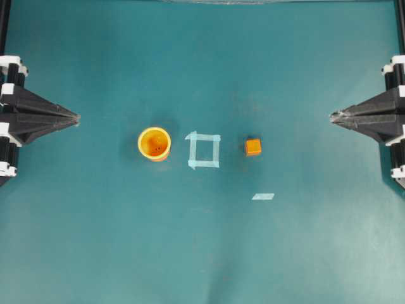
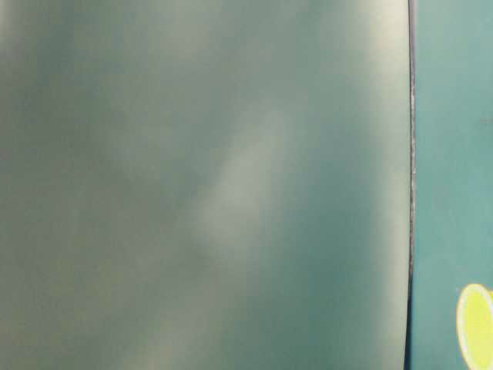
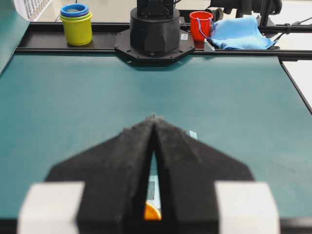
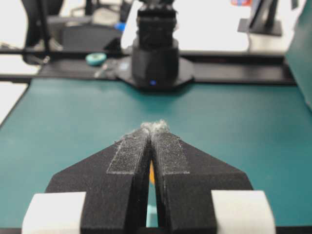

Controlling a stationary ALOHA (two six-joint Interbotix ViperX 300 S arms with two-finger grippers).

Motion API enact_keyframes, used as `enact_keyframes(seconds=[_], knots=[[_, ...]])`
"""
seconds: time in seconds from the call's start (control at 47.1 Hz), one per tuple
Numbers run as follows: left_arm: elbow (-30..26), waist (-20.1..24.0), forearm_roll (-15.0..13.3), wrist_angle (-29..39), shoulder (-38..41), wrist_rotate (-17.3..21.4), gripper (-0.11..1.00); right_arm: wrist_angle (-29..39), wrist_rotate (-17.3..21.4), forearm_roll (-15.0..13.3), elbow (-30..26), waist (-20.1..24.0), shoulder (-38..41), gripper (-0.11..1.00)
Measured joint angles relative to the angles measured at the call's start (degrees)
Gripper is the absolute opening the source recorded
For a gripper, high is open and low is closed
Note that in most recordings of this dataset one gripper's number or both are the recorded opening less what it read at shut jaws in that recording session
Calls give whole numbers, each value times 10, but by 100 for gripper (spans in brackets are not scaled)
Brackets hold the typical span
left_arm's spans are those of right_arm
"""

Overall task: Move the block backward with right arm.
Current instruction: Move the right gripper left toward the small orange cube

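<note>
The block, a small orange cube, sits on the teal mat right of centre. My right gripper rests at the right edge, well to the right of the block and a little behind it, tips pressed together and holding nothing. Through the slit between its fingers a sliver of orange, the block, shows far ahead. At the left edge my left gripper is likewise shut and empty. Seen from its wrist, its tips meet at the left gripper.
An orange-yellow cup stands upright left of centre; its rim shows in the table-level view, otherwise blurred. A pale tape square outline lies between cup and block. A short tape strip lies nearer the front.
</note>
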Motion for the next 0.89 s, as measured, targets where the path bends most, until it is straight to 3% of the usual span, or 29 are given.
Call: enact_keyframes(seconds=[0.467, 0.531, 0.658, 0.743, 0.891], knots=[[-25, -1, 8, 116, -35, -8, 0, 96, 2, -12, -62, -8, 34, 2], [-25, -1, 8, 127, -36, -11, 0, 114, 4, -12, -71, -13, 45, 10], [-25, -1, 8, 137, -38, -10, 0, 151, 5, -12, -89, -26, 73, 41], [-25, -1, 8, 138, -37, -10, 0, 172, 8, -12, -101, -35, 101, 54], [-25, -1, 8, 138, -38, -10, 0, 207, 5, -12, -119, -47, 166, 58]])
